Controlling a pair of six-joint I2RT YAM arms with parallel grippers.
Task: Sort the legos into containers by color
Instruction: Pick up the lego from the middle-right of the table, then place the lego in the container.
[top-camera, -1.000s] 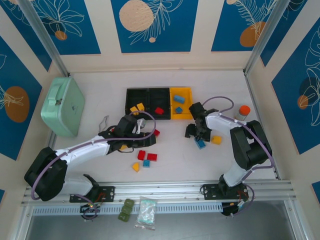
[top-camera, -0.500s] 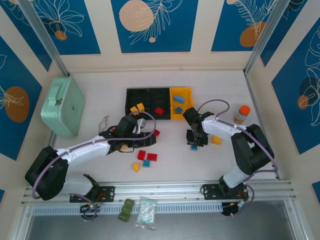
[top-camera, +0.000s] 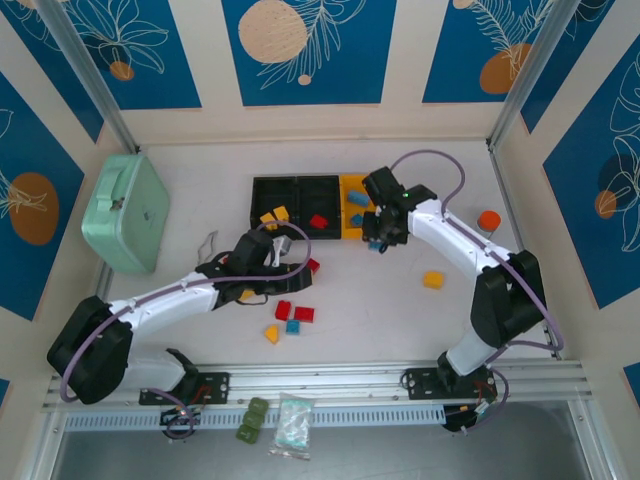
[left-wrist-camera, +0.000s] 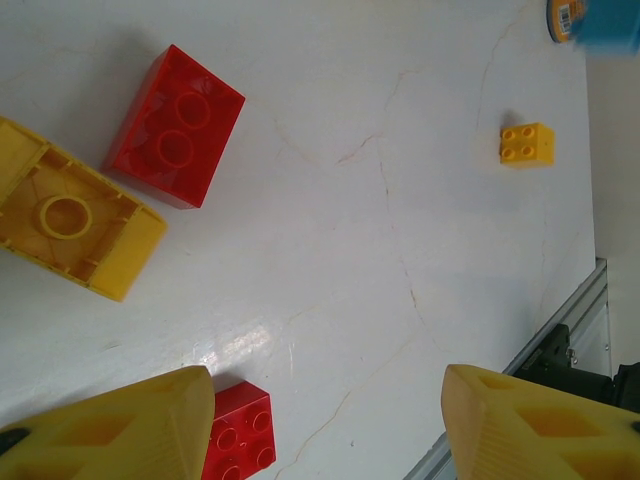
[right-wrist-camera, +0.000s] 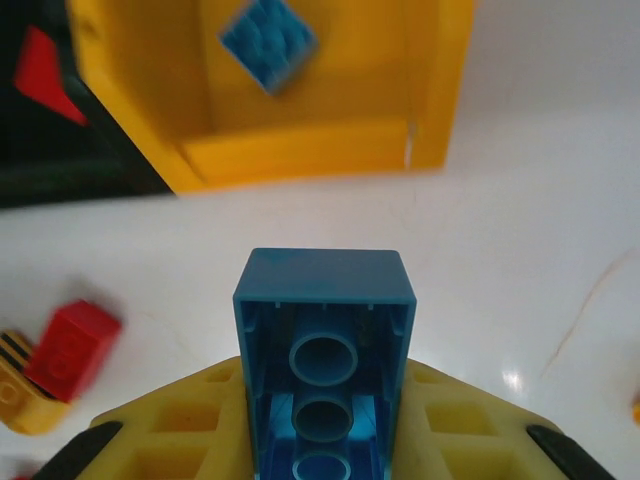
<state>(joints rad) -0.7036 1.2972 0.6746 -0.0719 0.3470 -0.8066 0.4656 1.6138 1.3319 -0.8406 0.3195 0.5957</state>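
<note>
A mint green case (top-camera: 125, 212) lies at the far left of the white table (top-camera: 400, 320), and an orange-capped bottle (top-camera: 488, 221) stands near the right wall. Below the metal rail (top-camera: 330, 378) at the near edge, olive green blocks (top-camera: 252, 419) sit just beside a clear plastic bag (top-camera: 293, 426). Blue wall panels (top-camera: 308, 50) printed with pale leaves and orange discs surround the table.

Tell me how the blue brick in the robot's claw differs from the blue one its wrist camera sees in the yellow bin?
The held blue brick is pinched in the right gripper; the binned blue brick lies loose in the yellow bin. The held one shows its hollow underside; the binned one, though blurry, seems studs-up. Both are blue.
</note>
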